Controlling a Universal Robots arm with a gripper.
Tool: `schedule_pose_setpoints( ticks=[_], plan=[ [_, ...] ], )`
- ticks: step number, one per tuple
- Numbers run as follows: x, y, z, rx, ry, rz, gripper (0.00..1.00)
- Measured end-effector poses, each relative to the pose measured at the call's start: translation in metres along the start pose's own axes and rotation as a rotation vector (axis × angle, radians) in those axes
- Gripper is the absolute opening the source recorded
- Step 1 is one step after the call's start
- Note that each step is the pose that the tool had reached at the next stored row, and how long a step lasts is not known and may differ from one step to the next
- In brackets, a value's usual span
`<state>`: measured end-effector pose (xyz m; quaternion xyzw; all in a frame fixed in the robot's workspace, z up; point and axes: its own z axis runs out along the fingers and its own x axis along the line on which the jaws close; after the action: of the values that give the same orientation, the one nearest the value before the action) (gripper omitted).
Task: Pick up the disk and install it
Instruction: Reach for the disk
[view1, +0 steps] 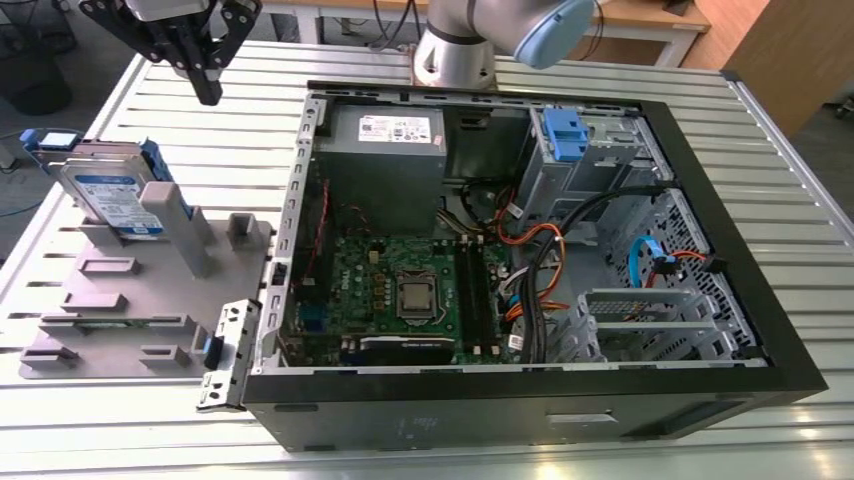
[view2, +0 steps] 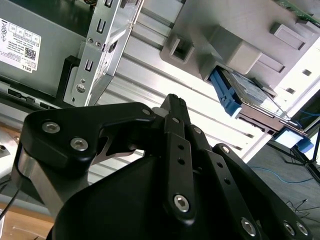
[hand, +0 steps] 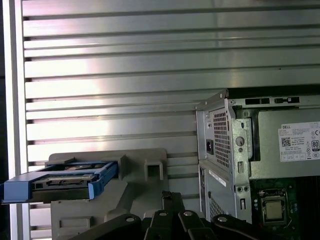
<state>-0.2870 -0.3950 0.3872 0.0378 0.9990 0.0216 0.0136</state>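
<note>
Disk: the disk (view1: 110, 195) stands on edge, tilted, leaning against a tall grey post (view1: 176, 225) on a grey fixture plate (view1: 120, 300) at the exterior view's left; its blue rails show in both wrist views (view2: 235, 95) (hand: 70, 180)
Fingers: the gripper (view1: 207, 92) hangs in the air beyond the disk's far end, well apart from it and touching nothing; its fingers are closed tip to tip with nothing between them, as both wrist views show (view2: 175, 102) (hand: 170, 196)
Edges: the fixture plate lies just beside the left wall of the open computer case (view1: 721, 200); the post stands on the case side of the disk
Open room: bare slatted worktop (view1: 200, 440) runs under the gripper and past the far end of the fixture plate
Case: lies on its side with the panel off, the power supply (view1: 380, 150) in its far corner
Arm: rises behind the case at the worktop's far edge (view1: 461, 45) and reaches towards the exterior view's left, fingers pointing down
</note>
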Motion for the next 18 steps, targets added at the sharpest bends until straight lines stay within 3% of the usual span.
schedule_pose_setpoints(
  ticks=[7, 15, 18],
  plan=[
    [0.0025, -0.0002, 0.0001, 0.0000, 0.0000, 0.000, 0.11],
    [0.0145, -0.0011, 0.0002, 0.0000, 0.0000, 0.000, 0.11],
    [0.0158, -0.0012, 0.0002, 0.0000, 0.0000, 0.000, 0.11]
  ],
)
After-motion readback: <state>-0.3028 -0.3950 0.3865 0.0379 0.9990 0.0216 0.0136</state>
